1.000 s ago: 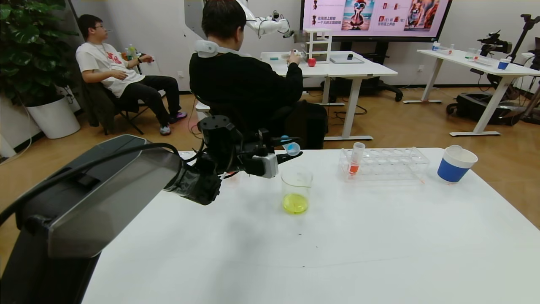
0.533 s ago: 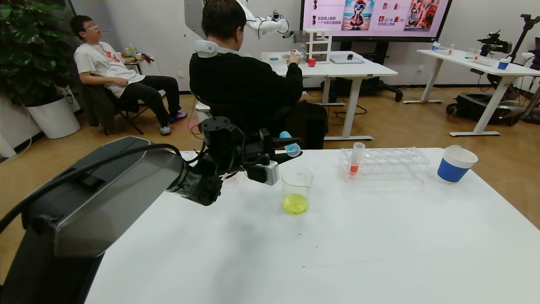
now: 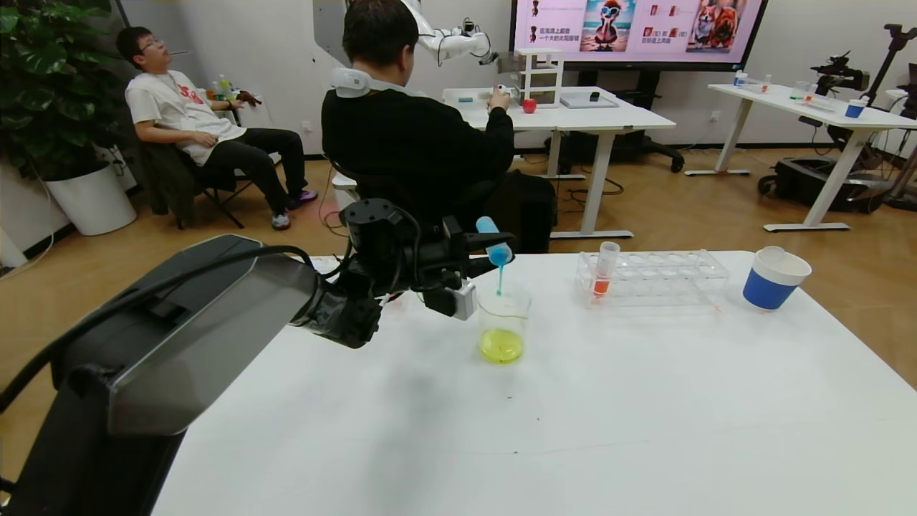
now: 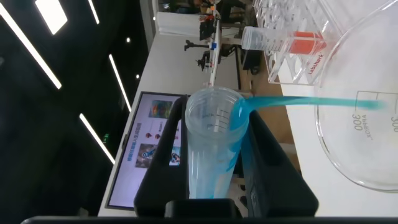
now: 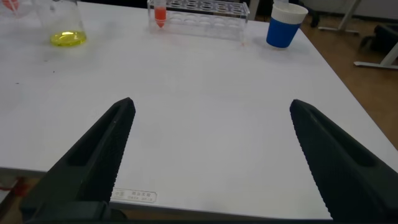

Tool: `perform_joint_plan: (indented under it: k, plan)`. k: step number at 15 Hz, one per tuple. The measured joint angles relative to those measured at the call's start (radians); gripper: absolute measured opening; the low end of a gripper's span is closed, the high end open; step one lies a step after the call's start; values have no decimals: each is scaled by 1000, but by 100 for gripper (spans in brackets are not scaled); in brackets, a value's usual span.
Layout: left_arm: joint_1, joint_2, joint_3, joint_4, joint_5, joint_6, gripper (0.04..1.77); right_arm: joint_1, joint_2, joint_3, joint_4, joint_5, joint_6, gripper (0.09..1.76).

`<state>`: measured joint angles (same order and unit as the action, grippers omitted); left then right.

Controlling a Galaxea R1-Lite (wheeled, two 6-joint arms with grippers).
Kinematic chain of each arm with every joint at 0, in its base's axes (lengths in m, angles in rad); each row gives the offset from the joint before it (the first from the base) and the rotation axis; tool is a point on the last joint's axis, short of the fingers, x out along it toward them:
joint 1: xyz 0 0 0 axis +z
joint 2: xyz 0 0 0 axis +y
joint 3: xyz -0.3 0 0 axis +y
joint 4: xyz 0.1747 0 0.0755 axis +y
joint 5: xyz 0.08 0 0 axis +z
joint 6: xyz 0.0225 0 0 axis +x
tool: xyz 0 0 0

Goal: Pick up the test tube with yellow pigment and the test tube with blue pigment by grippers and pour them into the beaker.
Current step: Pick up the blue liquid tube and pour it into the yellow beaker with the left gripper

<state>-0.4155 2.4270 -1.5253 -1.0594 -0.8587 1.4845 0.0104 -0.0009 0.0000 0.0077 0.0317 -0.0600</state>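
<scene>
Blue liquid runs in a thin stream from the mouth of the test tube with blue pigment [image 3: 493,242] down toward the beaker [image 3: 503,324], which stands on the white bench [image 3: 573,416] and already has yellow liquid at its bottom. The tube is tilted, mouth lower, above the beaker's rim, and the left gripper [image 3: 478,251] is clamped on it; in the left wrist view the tube [image 4: 211,149] sits between the black fingers and only part of the beaker's wall [image 4: 360,143] is seen. The test tube with yellow pigment is not visible in any view. Near the beaker, to its right, a clear rack [image 3: 655,276] holds one tube with red-orange liquid [image 3: 604,269], and a blue-and-white paper cup [image 3: 772,278] stands beyond it. The right gripper [image 5: 211,155] hangs over the near bench with its fingers wide apart, holding nothing.
</scene>
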Motion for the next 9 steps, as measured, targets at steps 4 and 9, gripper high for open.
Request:
perform_joint_plan:
  k: [4, 9]
  plan:
    - [2, 5, 0, 7, -3, 67, 50, 0, 0, 0, 0, 0, 0, 174]
    - [2, 7, 8, 6, -6, 141, 50, 0, 0, 0, 0, 0, 0, 174]
